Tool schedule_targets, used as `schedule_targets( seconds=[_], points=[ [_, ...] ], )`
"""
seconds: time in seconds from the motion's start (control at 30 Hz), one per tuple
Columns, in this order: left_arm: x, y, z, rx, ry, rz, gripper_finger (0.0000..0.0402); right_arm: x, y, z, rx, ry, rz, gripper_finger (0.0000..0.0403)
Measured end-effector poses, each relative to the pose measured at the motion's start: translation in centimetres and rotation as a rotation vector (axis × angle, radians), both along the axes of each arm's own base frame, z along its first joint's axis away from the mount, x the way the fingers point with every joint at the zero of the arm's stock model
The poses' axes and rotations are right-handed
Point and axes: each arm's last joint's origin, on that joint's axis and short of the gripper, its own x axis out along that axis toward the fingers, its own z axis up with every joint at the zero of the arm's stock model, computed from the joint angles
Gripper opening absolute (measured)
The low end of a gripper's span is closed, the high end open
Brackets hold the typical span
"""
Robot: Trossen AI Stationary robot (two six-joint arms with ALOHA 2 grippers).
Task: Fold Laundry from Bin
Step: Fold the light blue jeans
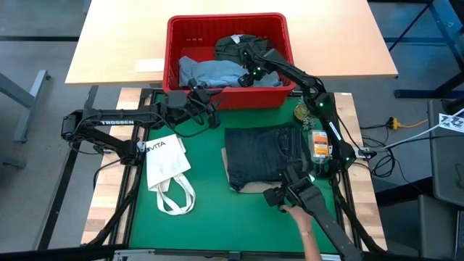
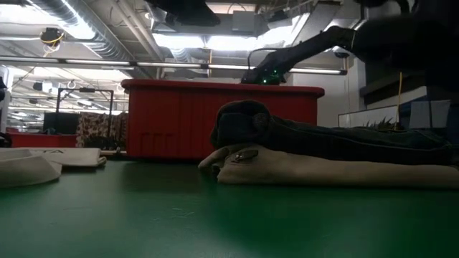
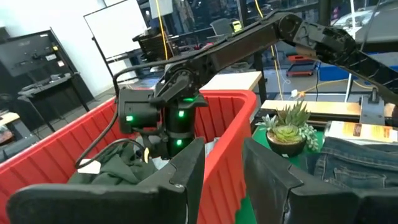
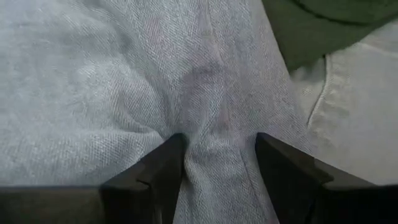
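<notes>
Bin point(image 1: 230, 29) jeans point(image 4: 155, 81) between right claw point(image 4: 219, 163) fingers

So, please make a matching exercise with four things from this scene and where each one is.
Things:
1. light blue jeans
2. dark navy jeans
3. white tote bag
4. small potted plant

Places:
A. flat on the green mat, on the left arm's side
B. inside the red bin, lying between the right gripper's open fingers
C. beside the bin's right corner
D. folded on top of the beige trousers

Pairs: 1-B, 2-D, 3-A, 4-C
</notes>
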Motion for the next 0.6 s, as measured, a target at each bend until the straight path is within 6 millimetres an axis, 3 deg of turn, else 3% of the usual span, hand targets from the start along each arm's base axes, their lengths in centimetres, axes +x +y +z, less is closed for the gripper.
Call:
schedule_targets(
  seconds=[0.33, 0.47, 0.6],
  points=[
    [0.0, 0.0, 0.0, 0.0, 0.002, 0.0, 0.0103, 0.4, -0.8, -1.9, -0.017, 0.012, 0.02, 0.0197],
    [0.0, 0.0, 0.0, 0.0, 0.002, 0.0, 0.0103, 0.4, -0.9, -1.9, -0.025, 0.006, 0.02, 0.0154],
    [0.0, 0.0, 0.0, 0.0, 0.002, 0.0, 0.0103, 0.5, -1.0, -1.9, -0.032, 0.002, 0.019, 0.0078]
  ],
)
